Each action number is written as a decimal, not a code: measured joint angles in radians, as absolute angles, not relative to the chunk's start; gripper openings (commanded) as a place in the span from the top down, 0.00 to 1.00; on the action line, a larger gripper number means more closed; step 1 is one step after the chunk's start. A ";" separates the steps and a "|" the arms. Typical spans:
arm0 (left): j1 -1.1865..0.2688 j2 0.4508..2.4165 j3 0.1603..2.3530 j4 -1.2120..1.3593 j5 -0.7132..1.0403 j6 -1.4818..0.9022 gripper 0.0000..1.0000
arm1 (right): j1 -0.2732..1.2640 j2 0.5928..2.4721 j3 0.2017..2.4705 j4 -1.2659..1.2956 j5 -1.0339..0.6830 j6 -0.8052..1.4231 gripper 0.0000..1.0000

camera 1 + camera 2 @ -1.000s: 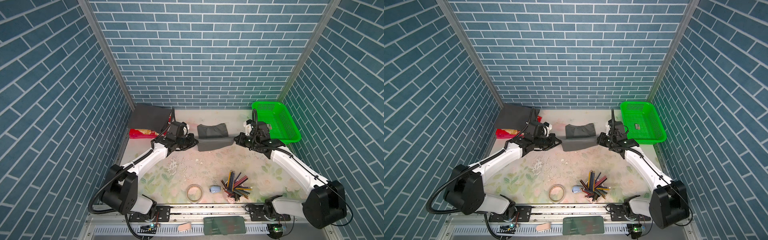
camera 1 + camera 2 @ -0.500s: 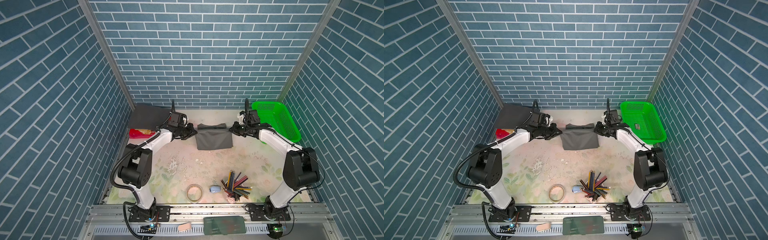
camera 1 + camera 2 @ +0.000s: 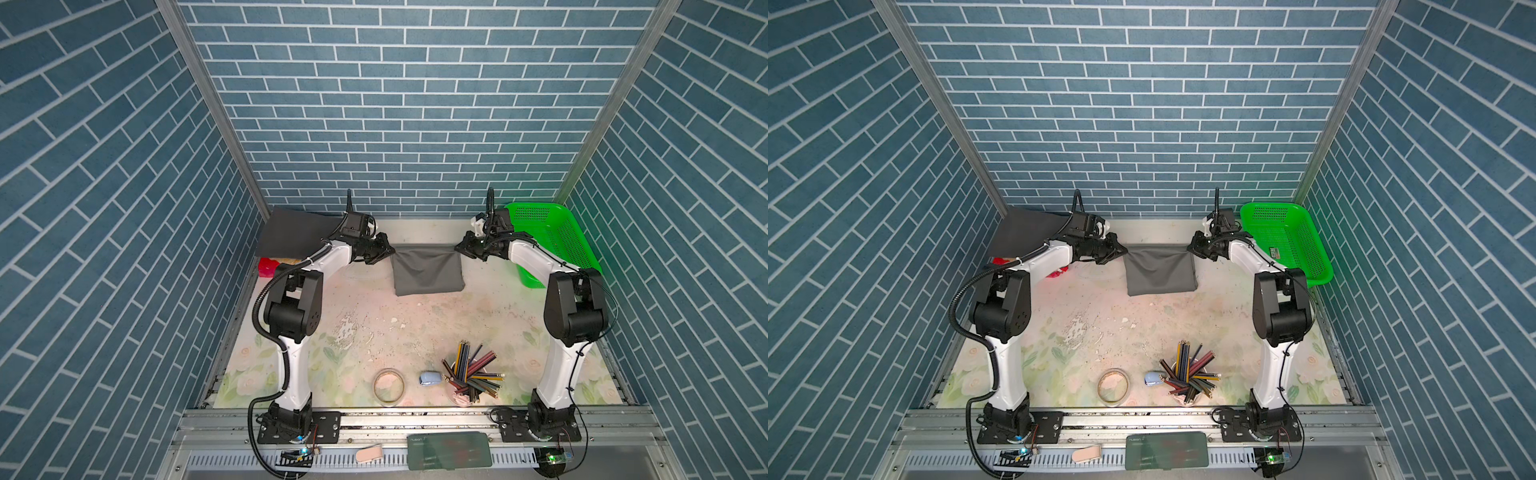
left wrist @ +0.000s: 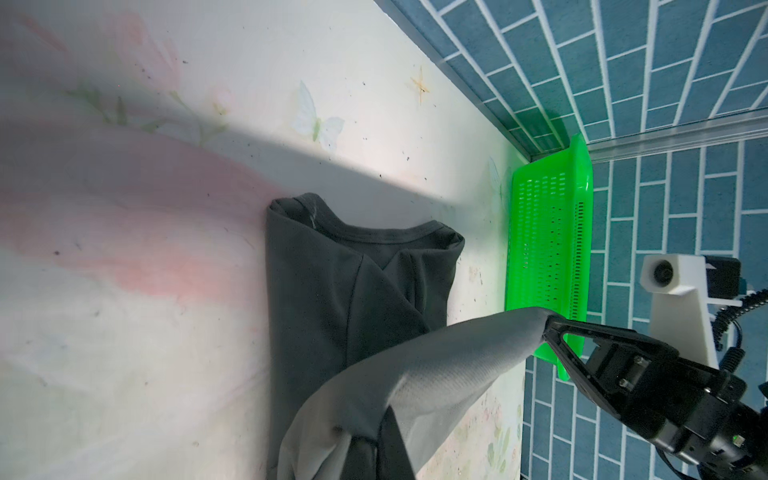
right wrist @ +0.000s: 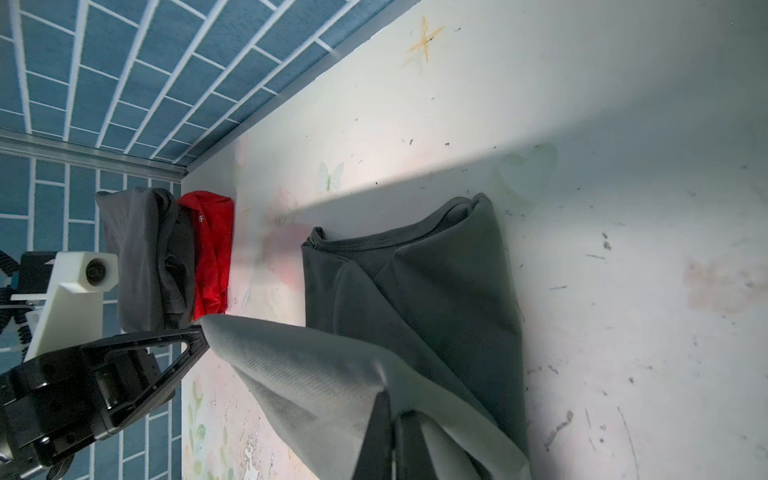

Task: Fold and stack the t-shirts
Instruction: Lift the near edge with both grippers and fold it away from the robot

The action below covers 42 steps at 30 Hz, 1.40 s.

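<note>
Fold-and-stack task, mid-course. The mid-grey t-shirt (image 3: 428, 272) lies on the table (image 3: 374, 316) just beside the green basket (image 3: 559, 243), on the side facing the table's middle, apart from the basket wall. One edge of the shirt is raised off the table and stretched taut between the two arms. The left pincer (image 3: 388, 251) grips the corner farther from the basket, and the right pincer (image 3: 459, 249) grips the corner nearer it. Both pincers are clamped tight on the cloth, as each wrist view shows of the opposite arm.

In the wrist views the rest of this shirt rests flat, collar (image 4: 374, 232) outermost, with side flaps already turned in toward its centre line. Judged from this, the narrowing folds are done and the lengthwise fold is in hand.

The darker charcoal t-shirt (image 3: 293, 232) sits in the table corner well apart from the basket, along the same back wall, with a red cloth (image 3: 269, 266) under it. In a top view it looks flat and squared, but in the right wrist view (image 5: 145, 257) it looks bunched, so its fold cannot be confirmed.

What is left, by estimate, is to lay the raised edge down, release it, and set one shirt on the other. A stack exists already: the charcoal shirt on the red cloth.
</note>
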<state>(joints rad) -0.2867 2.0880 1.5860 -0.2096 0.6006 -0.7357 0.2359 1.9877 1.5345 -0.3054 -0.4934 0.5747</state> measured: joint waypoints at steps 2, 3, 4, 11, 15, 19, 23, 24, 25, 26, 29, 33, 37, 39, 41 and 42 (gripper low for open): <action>-0.286 2.116 1.613 -0.208 0.601 -0.735 1.00 | 0.227 2.013 1.544 -0.287 -0.517 0.575 1.00; -0.286 2.125 1.623 -0.208 0.602 -0.735 1.00 | 0.223 2.023 1.546 -0.278 -0.528 0.575 1.00; -0.286 2.137 1.633 -0.208 0.601 -0.734 1.00 | 0.221 2.034 1.549 -0.268 -0.540 0.575 1.00; -0.283 2.207 1.692 -0.204 0.598 -0.733 1.00 | 0.207 2.103 1.599 -0.222 -0.596 0.577 1.00; -0.281 2.251 1.730 -0.205 0.591 -0.732 1.00 | 0.204 2.130 1.622 -0.202 -0.617 0.579 1.00; -0.280 2.295 1.768 -0.205 0.584 -0.732 1.00 | 0.197 2.166 1.651 -0.189 -0.633 0.579 1.00; -0.278 2.329 1.785 -0.205 0.580 -0.733 1.00 | 0.192 2.197 1.660 -0.178 -0.644 0.580 1.00; -0.278 2.334 1.787 -0.206 0.580 -0.733 1.00 | 0.191 2.202 1.660 -0.177 -0.646 0.580 1.00; -0.277 2.339 1.787 -0.207 0.578 -0.733 1.00 | 0.191 2.209 1.661 -0.176 -0.648 0.580 1.00; -0.276 2.341 1.787 -0.209 0.577 -0.733 1.00 | 0.190 2.214 1.663 -0.175 -0.649 0.580 1.00; -0.274 2.344 1.789 -0.212 0.577 -0.733 1.00 | 0.189 2.235 1.678 -0.169 -0.654 0.587 1.00; -0.272 2.357 1.825 -0.224 0.578 -0.733 0.97 | 0.188 2.250 1.682 -0.154 -0.657 0.598 0.95; -0.271 2.376 1.877 -0.242 0.580 -0.730 0.49 | 0.186 2.260 1.688 -0.145 -0.661 0.610 0.78; -0.271 2.381 1.900 -0.263 0.582 -0.725 0.34 | 0.184 2.261 1.690 -0.140 -0.668 0.622 0.71; -0.270 2.381 1.926 -0.303 0.580 -0.719 0.14 | 0.183 2.261 1.690 -0.131 -0.675 0.628 0.64; -0.270 2.381 1.941 -0.324 0.579 -0.708 0.13 | 0.183 2.260 1.690 -0.128 -0.678 0.632 0.62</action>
<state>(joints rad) -0.2699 2.3814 1.9411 -0.3244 0.5785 -0.7078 0.1829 2.2601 1.6897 -0.1276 -0.6785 0.6315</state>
